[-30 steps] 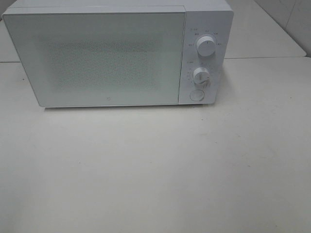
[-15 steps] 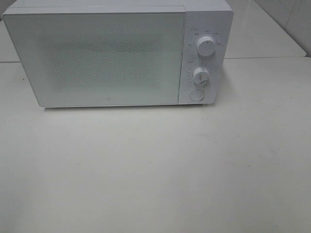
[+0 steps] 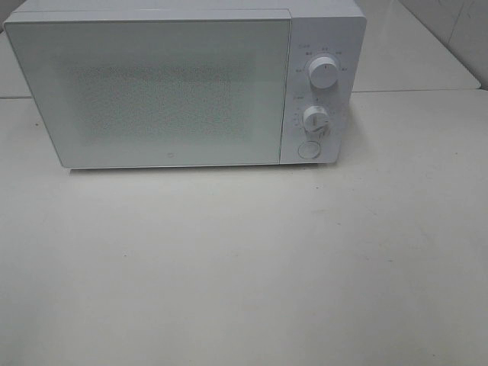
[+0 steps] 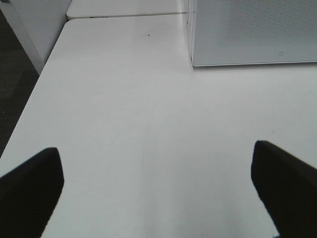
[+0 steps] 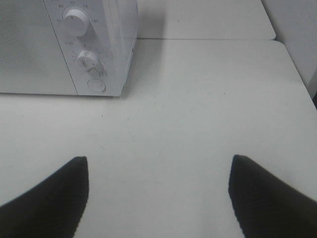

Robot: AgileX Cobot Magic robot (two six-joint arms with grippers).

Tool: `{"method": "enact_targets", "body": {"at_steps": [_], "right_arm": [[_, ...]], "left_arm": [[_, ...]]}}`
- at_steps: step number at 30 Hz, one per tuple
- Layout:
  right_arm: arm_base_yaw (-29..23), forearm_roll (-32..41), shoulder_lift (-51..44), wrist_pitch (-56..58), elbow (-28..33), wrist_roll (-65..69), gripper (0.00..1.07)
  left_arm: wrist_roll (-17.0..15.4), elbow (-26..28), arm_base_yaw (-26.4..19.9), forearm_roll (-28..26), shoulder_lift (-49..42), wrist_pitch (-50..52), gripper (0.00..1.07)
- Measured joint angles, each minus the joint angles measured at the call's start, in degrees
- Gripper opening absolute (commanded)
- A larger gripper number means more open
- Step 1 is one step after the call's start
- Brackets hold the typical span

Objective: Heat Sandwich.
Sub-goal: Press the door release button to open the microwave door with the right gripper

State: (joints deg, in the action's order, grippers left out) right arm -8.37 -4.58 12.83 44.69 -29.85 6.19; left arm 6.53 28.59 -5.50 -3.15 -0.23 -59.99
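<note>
Exterior high, microwave (image 3: pixel 183 84): white, door (image 3: pixel 152 91) shut, standing on the white table (image 3: pixel 244 267) (neither gripper shows in this view).
Exterior high, controls: upper knob (image 3: pixel 324 74), lower knob (image 3: pixel 315 119) and round button (image 3: pixel 308 149), stacked on the panel beside the door.
Left wrist, left gripper (image 4: pixel 154 148): jaws spread wide with nothing between them, hanging over the table.
Left wrist, microwave: its lower front corner lies ahead of the left gripper, toward its right jaw, well apart.
Right wrist, right gripper (image 5: pixel 159 158): jaws wide apart, holding nothing (only table between them).
Right wrist, controls: ahead of the right gripper, toward its left jaw, well apart.
Sandwich: cannot tell where it is; no view shows it.
</note>
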Motion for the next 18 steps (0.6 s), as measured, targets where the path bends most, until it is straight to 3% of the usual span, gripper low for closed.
{"method": "enact_targets", "body": {"at_steps": [18], "right_arm": [[0.0,0.52,21.26,-29.05,2.23,0.0,0.76]], "left_arm": [[0.0,0.0,0.0,0.0,0.0,0.0,0.98]]}}
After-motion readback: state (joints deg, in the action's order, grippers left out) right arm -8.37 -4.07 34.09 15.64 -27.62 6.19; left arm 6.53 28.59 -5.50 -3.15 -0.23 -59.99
